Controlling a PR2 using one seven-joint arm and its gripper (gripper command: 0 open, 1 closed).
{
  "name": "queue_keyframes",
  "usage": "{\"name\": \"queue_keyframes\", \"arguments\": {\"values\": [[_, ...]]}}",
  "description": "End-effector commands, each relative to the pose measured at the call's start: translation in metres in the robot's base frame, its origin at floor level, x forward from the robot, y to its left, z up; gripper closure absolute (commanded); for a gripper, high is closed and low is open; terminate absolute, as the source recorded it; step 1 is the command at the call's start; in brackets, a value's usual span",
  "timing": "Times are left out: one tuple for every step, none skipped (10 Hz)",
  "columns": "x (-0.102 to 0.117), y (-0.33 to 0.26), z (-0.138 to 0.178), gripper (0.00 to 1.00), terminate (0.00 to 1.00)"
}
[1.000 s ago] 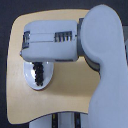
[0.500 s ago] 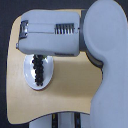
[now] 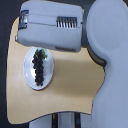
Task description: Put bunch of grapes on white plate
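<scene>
1. Gripper (image 3: 25, 37) at the end of the bulky white-grey arm, near the upper part of the exterior view's left; fingers not distinguishable, so cannot tell whether wide or narrow.
2. Nothing seen held in it; blurred housing covers the table's far edge.
3. Just below it, bunch of grapes (image 3: 38, 66), dark purple-black, lying lengthwise on the white plate (image 3: 29, 75), greenish stem end towards the arm.
4. Plate resting flat on the tan wooden table (image 3: 70, 90), towards the exterior view's left.
5. Robot's large white body (image 3: 112, 65) filling the exterior view's right, overlapping the table edge.
</scene>
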Motion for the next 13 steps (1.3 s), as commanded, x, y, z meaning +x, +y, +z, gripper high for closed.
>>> {"name": "queue_keyframes", "arguments": {"values": [[0.008, -0.081, -0.010, 0.00, 0.00], [0.012, -0.117, -0.012, 0.00, 0.00], [0.013, -0.137, -0.013, 0.00, 0.00], [0.015, -0.157, -0.011, 0.00, 0.00], [0.020, -0.186, -0.009, 0.00, 0.00], [0.026, -0.215, -0.007, 0.00, 0.00], [0.031, -0.234, -0.005, 0.00, 0.00], [0.036, -0.254, -0.003, 0.00, 0.00], [0.041, -0.278, 0.000, 0.00, 0.00], [0.046, -0.303, 0.002, 0.00, 0.00], [0.047, -0.315, 0.003, 0.00, 0.00], [0.047, -0.326, 0.002, 0.00, 0.00], [0.048, -0.342, 0.001, 0.00, 0.00]]}}
